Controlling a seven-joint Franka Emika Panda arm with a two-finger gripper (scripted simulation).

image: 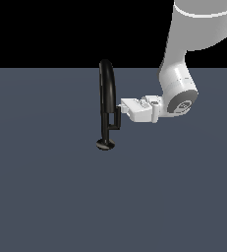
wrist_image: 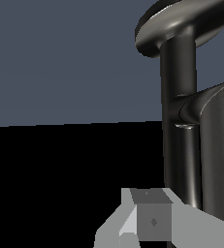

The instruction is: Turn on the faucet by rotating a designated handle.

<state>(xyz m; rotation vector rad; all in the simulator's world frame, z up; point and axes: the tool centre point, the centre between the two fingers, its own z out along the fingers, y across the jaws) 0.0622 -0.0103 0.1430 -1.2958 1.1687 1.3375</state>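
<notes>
Bare grey floor; I've got the claw (image: 123,106) against the handle (image: 116,119) to push it round, jaw state unclear.

Plain slate floor (image: 46,197), black bkgd (image: 46,29), maybe void.

Place: a bare simulator scene around me, no real room.
Evidence: flat grey-blue surface (image: 46,197), black void (image: 61,29) behind.
</notes>
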